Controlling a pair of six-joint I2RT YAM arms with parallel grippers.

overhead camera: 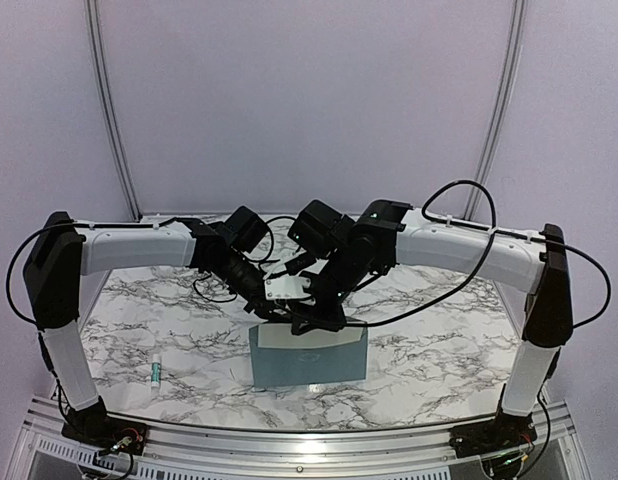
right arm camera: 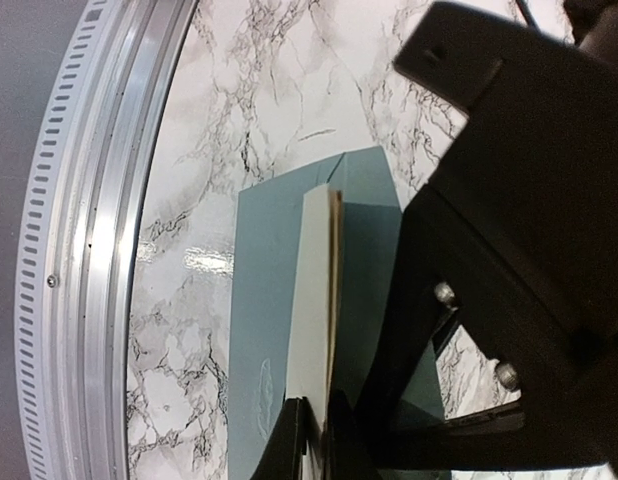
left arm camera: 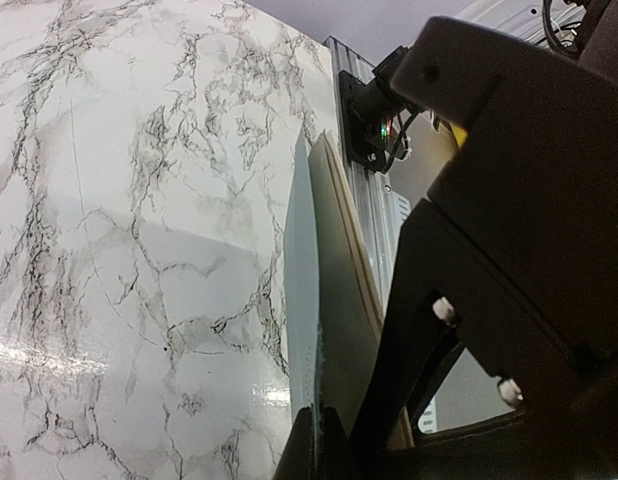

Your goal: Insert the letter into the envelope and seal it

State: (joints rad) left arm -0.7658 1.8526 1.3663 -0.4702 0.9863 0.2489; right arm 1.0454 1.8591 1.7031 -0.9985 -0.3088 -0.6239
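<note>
The grey-blue envelope [overhead camera: 314, 362] lies near the table's front middle. The pale tan letter [overhead camera: 294, 336] shows as a strip along its top edge. Both grippers meet just above that edge. My left gripper [overhead camera: 279, 305] is shut on the envelope's thin upright edge [left arm camera: 304, 290]; its jaws [left arm camera: 329, 445] pinch it, and the letter's tan edge [left arm camera: 351, 240] stands right behind. My right gripper [overhead camera: 315, 318] is shut on the letter [right arm camera: 314, 290], held edge-on over the envelope [right arm camera: 264, 280], with the jaws [right arm camera: 324, 425] closed on the sheet.
A small white-green tube [overhead camera: 156, 372] lies on the marble table [overhead camera: 439, 340] at the front left. A metal rail [overhead camera: 289, 445] runs along the near edge and also shows in the right wrist view [right arm camera: 89, 250]. Cables hang by both arms.
</note>
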